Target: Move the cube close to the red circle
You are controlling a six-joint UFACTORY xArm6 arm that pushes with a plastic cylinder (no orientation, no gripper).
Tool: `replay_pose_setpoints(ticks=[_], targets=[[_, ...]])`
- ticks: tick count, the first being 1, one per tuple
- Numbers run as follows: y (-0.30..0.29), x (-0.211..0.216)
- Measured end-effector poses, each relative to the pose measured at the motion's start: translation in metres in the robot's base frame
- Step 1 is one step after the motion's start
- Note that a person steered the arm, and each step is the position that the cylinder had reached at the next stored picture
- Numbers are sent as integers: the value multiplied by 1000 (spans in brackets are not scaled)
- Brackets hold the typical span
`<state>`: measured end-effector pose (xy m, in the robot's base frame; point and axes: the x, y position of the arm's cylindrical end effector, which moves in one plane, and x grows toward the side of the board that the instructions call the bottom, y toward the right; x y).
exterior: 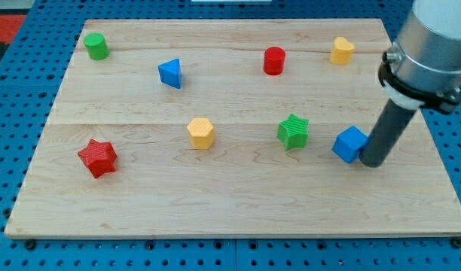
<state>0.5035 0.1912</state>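
Note:
The blue cube (349,144) sits on the wooden board at the view's right, below the middle. My tip (370,162) rests right against the cube's right side, touching or nearly touching it. The red circle, a short red cylinder (273,60), stands near the view's top, up and to the left of the cube. The dark rod rises from the tip toward the grey arm body (430,45) at the view's upper right.
A green star (294,132) lies just left of the cube. A yellow hexagon block (201,133), a red star (98,157), a blue triangle (170,73), a green cylinder (96,46) and a yellow block (341,50) are spread over the board (238,203).

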Motion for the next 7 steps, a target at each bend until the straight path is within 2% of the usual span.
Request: replay_pose_setpoints(ticks=[1,4,5,6,7], targets=[[0,-18],[-21,-15],[-31,-65],[-33,-88],[-3,-53]])
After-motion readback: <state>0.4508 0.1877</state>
